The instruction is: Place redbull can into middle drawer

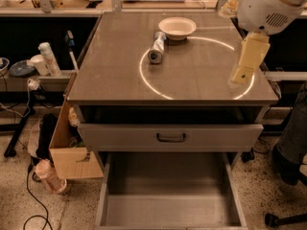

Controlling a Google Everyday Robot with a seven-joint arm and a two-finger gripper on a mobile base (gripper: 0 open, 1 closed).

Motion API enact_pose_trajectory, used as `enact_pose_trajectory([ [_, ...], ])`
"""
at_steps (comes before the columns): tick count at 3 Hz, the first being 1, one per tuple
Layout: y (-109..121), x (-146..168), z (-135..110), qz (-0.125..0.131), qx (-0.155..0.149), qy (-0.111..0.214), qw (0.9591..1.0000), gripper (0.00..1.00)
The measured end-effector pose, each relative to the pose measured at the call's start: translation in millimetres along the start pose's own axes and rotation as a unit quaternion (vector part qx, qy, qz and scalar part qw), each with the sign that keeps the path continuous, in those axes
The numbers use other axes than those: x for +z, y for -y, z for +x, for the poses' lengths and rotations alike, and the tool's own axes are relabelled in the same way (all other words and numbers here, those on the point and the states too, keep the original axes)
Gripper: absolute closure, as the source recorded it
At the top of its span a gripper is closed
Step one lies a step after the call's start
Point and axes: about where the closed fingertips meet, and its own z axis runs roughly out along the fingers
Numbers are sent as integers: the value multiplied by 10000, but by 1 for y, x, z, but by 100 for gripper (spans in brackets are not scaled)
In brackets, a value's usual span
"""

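The redbull can [157, 47] lies by the white bowl [177, 28] on the worktop [110, 71]. The tool [241, 76] hangs at right; I cannot tell its state.

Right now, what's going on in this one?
A one-armed robot is setting up to put a can away. Its gripper hangs over the right side of the cabinet top, well apart from the redbull can, which lies on its side next to the white bowl. The middle drawer is pulled open below, and the can is not yet in it.
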Motion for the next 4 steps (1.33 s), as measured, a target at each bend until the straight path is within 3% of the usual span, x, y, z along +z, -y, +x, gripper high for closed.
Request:
enact_pose_trajectory([
  [1, 25, 8, -15, 146, 75, -173, 9997, 0],
  [2, 26, 8, -15, 145, 51, -144, 9998, 0],
  [3, 30, 5, -17, 95, -195, 0, 9998, 0],
  [4, 37, -1, -21, -22, -718, 289, 9970, 0],
])
